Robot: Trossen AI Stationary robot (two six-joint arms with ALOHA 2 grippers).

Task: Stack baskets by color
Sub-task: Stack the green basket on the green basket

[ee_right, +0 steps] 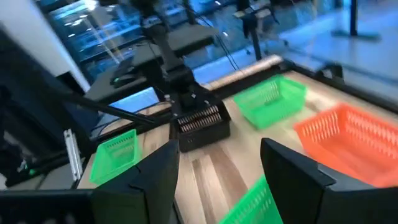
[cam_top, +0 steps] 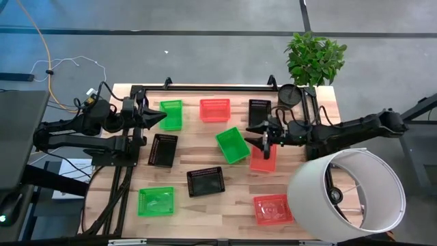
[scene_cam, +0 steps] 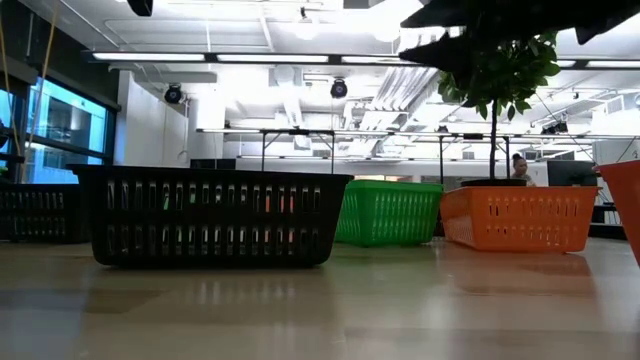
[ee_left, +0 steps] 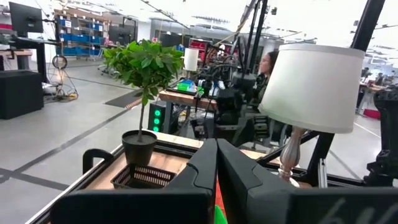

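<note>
Green, red and black baskets lie singly on the wooden table. A green (cam_top: 171,114), a red (cam_top: 214,109) and a black basket (cam_top: 259,113) sit along the far side. A black (cam_top: 162,150), a tilted green (cam_top: 232,145) and a red basket (cam_top: 263,160) sit mid-table. A black (cam_top: 205,182), a green (cam_top: 156,201) and a red basket (cam_top: 273,210) sit nearer. My left gripper (cam_top: 162,115) is shut and level over the far green basket. My right gripper (cam_top: 265,140) hovers open above the middle red basket, nothing between its fingers (ee_right: 155,177).
A white lampshade (cam_top: 345,191) stands at the near right corner beside my right arm. A plant (cam_top: 314,58) in a round black pot (cam_top: 290,94) stands at the far right corner. A dark rail (cam_top: 205,87) runs along the far edge.
</note>
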